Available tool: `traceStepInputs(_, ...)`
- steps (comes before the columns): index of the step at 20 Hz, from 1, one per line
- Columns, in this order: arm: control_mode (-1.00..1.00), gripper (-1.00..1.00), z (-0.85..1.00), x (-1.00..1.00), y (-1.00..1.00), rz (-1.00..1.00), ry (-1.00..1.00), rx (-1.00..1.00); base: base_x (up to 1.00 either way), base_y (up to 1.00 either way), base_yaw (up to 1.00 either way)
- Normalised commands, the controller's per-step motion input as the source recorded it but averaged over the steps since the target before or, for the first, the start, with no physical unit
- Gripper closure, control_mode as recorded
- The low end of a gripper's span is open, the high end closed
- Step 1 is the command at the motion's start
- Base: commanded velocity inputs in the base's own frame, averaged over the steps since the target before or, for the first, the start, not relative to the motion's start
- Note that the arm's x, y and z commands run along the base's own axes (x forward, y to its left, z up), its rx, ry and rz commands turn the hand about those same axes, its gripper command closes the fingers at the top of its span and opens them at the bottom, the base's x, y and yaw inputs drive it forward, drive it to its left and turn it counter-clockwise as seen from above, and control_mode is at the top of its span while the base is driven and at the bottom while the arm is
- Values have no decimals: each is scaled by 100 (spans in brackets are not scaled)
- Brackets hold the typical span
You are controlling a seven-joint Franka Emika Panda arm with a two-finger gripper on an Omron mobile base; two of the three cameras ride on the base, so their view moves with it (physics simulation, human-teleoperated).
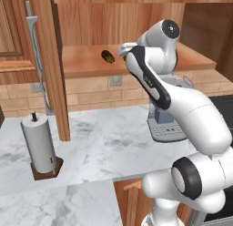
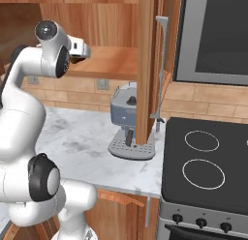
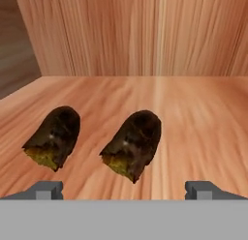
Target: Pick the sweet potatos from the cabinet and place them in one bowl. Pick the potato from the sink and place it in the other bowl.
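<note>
Two dark olive-brown sweet potatos lie side by side on the cabinet's wooden shelf [image 3: 193,103] in the hand view, one at the left [image 3: 53,137] and one near the middle [image 3: 131,144]. My gripper [image 3: 125,189] is open, its fingertips [image 3: 48,189] standing wide just short of them, the middle tuber between their lines. From the left base view, one sweet potato [image 1: 108,56] lies on the cabinet shelf [image 1: 82,68] just left of my hand. From the right, my hand [image 2: 80,49] reaches into the cabinet [image 2: 111,60] at shelf height.
A grey coffee machine [image 1: 166,125] [image 2: 127,123] stands on the marble counter [image 1: 104,138] below the cabinet. A paper towel roll [image 1: 40,147] is at the counter's left. The cabinet's open door [image 2: 145,65] hangs edge-on, with a black stove [image 2: 208,161] to the right.
</note>
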Motion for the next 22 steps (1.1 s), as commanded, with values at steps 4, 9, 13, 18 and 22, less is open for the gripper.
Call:
traceStepInputs(4, -100, -100, 3, 11, 0, 0, 3, 0, 0, 0, 0)
traceStepInputs(9, -100, -100, 0, 25, 0, 0, 1, 0, 0, 0, 0)
traceStepInputs(13, -100, -100, -2, 7, 1, 0, 0, 0, 0, 0, 0)
traceStepInputs(18, -100, -100, -23, 0, 1, 0, 0, 0, 0, 0, 0)
traceStepInputs(22, -100, -100, -30, 10, 0, 0, 0, 0, 0, 0, 0)
